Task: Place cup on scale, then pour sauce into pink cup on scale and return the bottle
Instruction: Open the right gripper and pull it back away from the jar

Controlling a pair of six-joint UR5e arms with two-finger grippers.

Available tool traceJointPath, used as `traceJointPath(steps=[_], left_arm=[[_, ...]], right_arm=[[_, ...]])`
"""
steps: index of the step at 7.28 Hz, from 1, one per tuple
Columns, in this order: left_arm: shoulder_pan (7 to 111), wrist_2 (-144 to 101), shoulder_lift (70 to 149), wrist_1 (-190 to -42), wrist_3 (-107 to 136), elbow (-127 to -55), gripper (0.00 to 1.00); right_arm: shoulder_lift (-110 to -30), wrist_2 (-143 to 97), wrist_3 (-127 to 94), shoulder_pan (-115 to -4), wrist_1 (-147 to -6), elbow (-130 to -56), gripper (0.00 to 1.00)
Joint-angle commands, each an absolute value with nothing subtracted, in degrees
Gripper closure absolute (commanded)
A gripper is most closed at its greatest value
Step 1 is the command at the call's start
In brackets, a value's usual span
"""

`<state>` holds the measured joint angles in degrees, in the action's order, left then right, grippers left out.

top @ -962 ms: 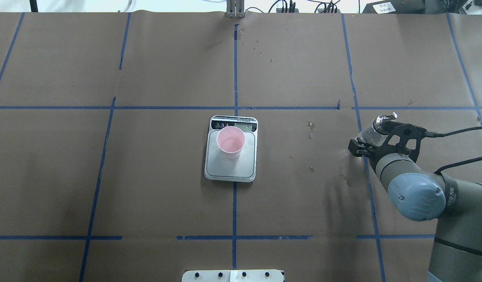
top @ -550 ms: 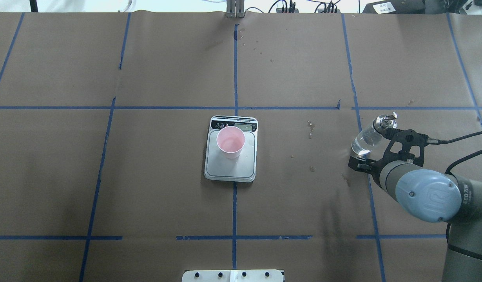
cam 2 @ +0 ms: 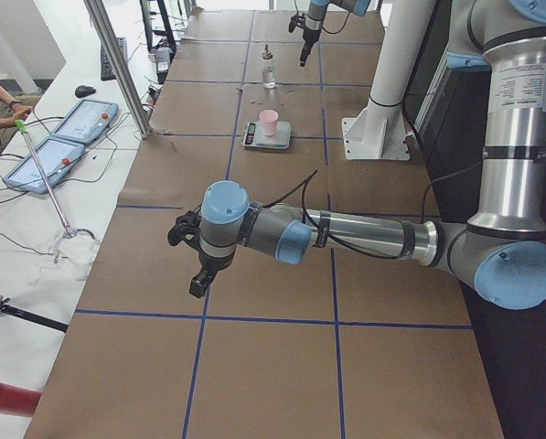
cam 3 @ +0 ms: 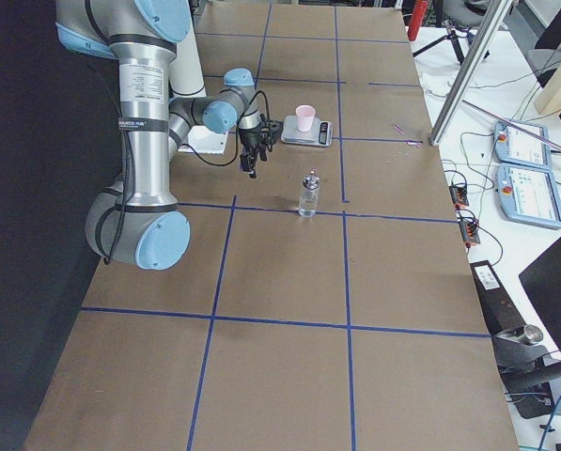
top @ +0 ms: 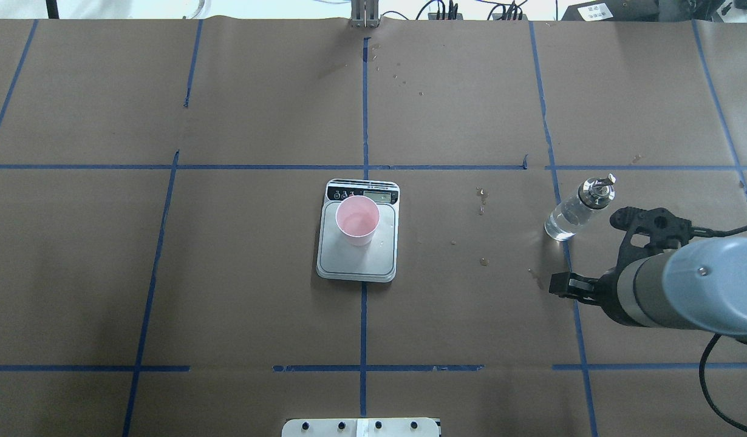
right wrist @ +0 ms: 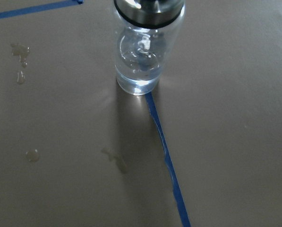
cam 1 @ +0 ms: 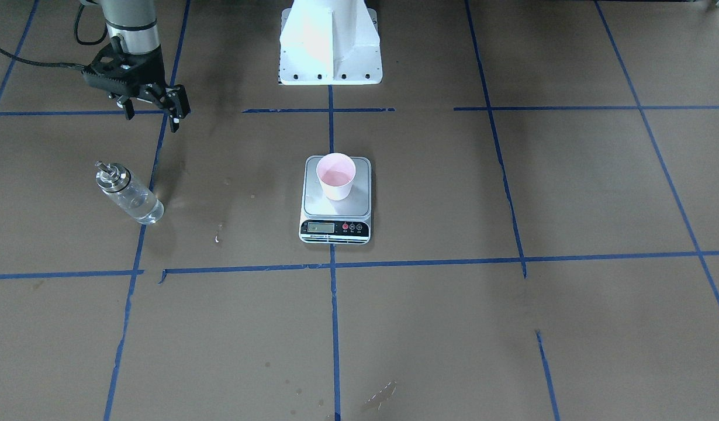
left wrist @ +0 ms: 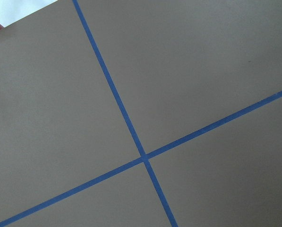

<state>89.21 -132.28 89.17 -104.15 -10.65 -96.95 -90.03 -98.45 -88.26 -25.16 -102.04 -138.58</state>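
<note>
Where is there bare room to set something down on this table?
Bare paper runs wide left of the scale, and between the scale and the bottle, save a few drips. It is crowded only around the bottle, with the right hand close by, and on the scale, which holds the cup.

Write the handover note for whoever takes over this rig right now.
Right gripper: open, empty, apart from the bottle.
Left gripper: far from the things; open or shut, cannot tell.
Bottle upright on a blue tape line; cup upright on the scale.
Done: cup placed, bottle set down and released.
Left: confirm the pour (cup's contents unclear), park the arms.
</note>
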Motion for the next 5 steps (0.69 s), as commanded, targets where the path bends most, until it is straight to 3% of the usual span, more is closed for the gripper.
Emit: traceJointPath(steps=[1, 5], left_arm=[[89.21, -132.28, 89.21, -104.15, -10.72, -96.94, 0.0], [89.21, -132.36, 89.12, -104.15, -10.63, -97.03, 0.0]], right_arm=[[-82.15, -110.16, -79.18, -36.93, -113.76, -142.38, 0.0], [-79.54, -116.87, -44.13, -58.38, -124.0, -138.02, 0.0]])
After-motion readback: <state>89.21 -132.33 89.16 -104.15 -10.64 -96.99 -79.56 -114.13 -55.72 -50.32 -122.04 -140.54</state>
